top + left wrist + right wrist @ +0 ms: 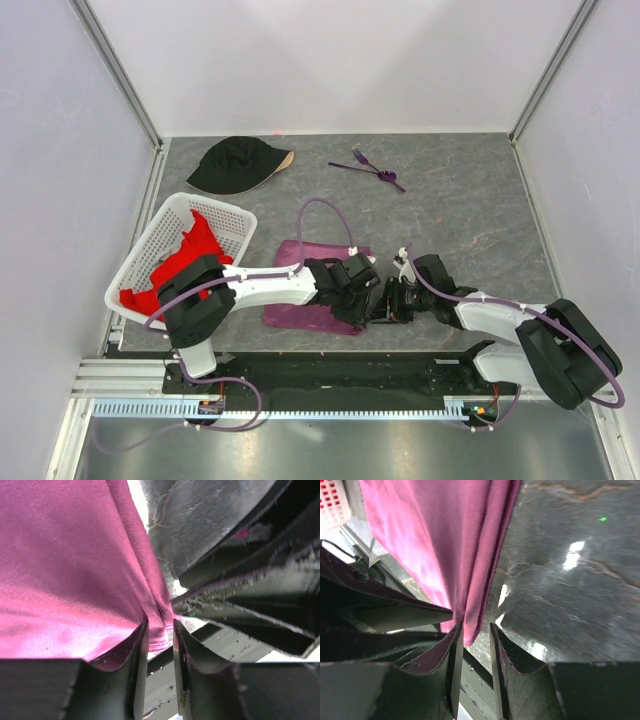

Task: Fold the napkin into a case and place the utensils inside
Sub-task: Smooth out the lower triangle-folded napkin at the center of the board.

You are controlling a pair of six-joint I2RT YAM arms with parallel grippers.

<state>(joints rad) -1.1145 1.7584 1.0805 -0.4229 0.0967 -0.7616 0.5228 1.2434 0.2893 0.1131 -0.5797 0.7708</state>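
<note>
The plum-purple napkin (322,250) lies flat near the table's front, partly under my left arm. Both grippers meet at its near-right corner. My left gripper (368,303) (160,625) has its jaws a narrow gap apart, and the napkin's (75,570) corner sits between the tips. My right gripper (386,302) (476,627) also stands narrowly open. The napkin's (445,540) edge lies against its left finger, with a gap to the other. The purple utensils (372,168) lie at the back of the table, a fork among them. No case shape shows.
A black cap (235,165) rests at the back left. A white lattice basket (150,235) holding a red cloth (195,250) stands at the left. The arms' mounting rail (330,375) runs just in front of the napkin. White walls enclose three sides.
</note>
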